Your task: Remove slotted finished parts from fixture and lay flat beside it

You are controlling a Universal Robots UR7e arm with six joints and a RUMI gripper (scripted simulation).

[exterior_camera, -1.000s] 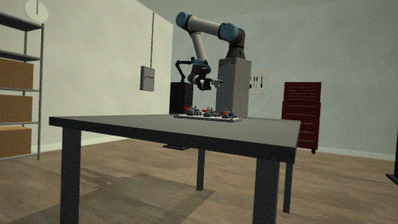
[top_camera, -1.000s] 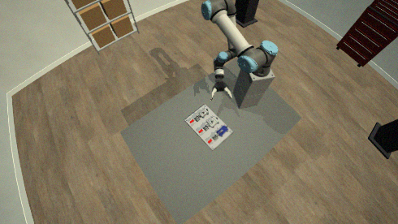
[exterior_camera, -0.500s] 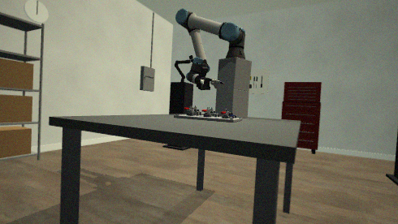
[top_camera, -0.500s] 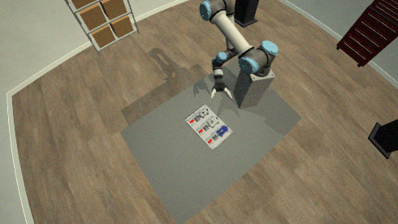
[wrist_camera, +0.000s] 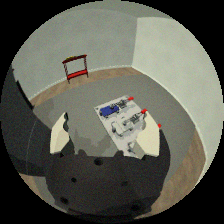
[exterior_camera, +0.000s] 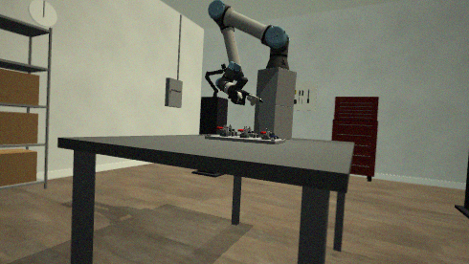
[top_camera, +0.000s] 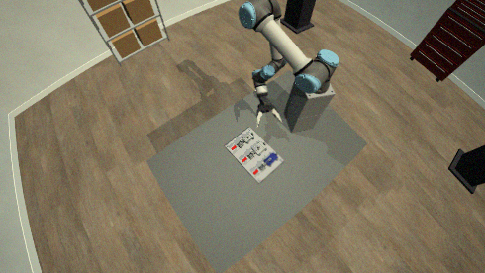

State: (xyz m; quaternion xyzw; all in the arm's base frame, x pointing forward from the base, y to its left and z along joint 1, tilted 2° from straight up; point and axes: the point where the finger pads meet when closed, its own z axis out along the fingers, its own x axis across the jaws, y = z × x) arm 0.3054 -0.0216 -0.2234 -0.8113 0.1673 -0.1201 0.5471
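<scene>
Top view: gripper point(top_camera: 268, 118) hangs above the table point(top_camera: 198, 198), fingers wide apart, nothing held, just off the far end of the fixture point(top_camera: 237, 156). Both grey slotted parts point(top_camera: 245, 140) and the blue blank point(top_camera: 270, 159) sit clamped. Approach step, I'd say; next: descend, straddle the nearest slotted part.

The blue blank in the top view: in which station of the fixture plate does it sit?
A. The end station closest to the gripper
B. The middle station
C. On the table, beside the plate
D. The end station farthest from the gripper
D: the blue blank sits at the end of the fixture plate away from the open, empty gripper.
</scene>
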